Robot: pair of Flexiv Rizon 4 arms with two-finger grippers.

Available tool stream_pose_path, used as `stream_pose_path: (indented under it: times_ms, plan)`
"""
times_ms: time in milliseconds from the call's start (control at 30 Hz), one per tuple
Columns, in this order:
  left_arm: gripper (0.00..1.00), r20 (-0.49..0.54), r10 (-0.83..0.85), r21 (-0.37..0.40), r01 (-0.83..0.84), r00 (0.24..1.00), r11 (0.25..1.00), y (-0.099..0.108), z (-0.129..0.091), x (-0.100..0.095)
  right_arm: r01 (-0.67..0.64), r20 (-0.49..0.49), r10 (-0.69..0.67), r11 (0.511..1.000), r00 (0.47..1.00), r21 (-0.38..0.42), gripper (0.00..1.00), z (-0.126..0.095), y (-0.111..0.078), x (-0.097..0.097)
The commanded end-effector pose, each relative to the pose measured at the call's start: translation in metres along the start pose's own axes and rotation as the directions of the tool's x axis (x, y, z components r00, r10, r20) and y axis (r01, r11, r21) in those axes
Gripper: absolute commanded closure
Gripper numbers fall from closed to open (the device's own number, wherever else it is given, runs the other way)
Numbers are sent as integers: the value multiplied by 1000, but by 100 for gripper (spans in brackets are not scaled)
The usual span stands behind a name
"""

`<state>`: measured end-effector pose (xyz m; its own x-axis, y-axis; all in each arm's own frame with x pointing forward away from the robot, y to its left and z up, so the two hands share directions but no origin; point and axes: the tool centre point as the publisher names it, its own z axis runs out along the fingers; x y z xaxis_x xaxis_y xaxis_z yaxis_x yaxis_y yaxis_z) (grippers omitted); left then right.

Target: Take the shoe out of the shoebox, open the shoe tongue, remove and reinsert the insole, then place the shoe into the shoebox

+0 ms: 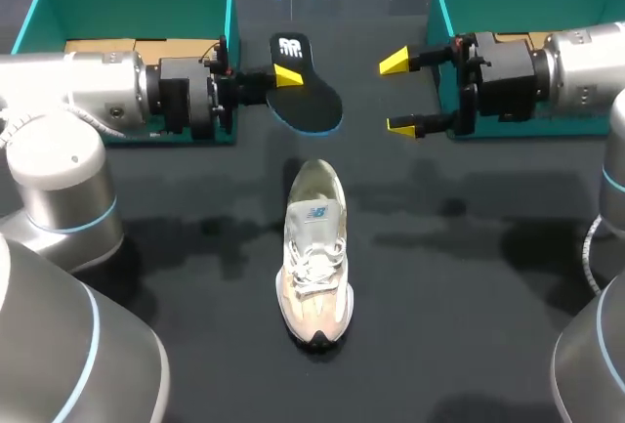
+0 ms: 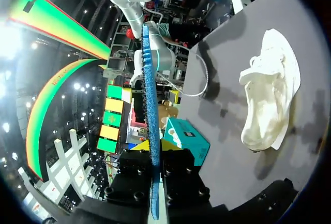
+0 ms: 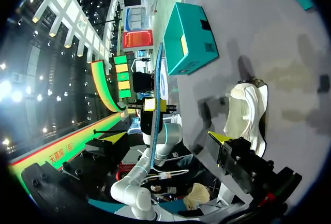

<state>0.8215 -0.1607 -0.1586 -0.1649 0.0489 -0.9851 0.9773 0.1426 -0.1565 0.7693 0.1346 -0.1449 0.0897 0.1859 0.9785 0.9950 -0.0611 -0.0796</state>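
Left pincer [image 1: 284, 76] grips the insole [image 1: 311, 103] above the table [image 1: 469, 286]
Right pincer [image 1: 402, 96] hangs open opposite it; the shoe [image 1: 315, 247] lies on the table below both, outside the 2 teal boxes [image 1: 39, 5].

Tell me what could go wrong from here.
1. The left jaws pinch the insole by one side edge only. The rest juts out unsupported, so it may twist or slip.
2. The shoe lies on the table with nothing holding it, so pushing the insole in could shove it away.
3. The right jaws stand open, and the right wrist view shows the insole edge-on. A grab from there might miss.
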Motion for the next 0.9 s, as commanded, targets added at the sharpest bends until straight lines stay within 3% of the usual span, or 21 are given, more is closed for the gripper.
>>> stream_pose_path:
  times_ms: [33,467,900]
  plan:
    - [100,58,175,-57,-172,983,983,-5,4,4,9,-5,-9,1000,1000,8,0,12,3,0]
    - [100,78,243,-65,-238,967,969,-3,8,2,127,-20,-127,991,992,27,0,36,-4,-1]
    - [100,30,264,-67,-261,964,963,-5,9,5,246,-35,-244,968,969,51,0,53,-2,-7]
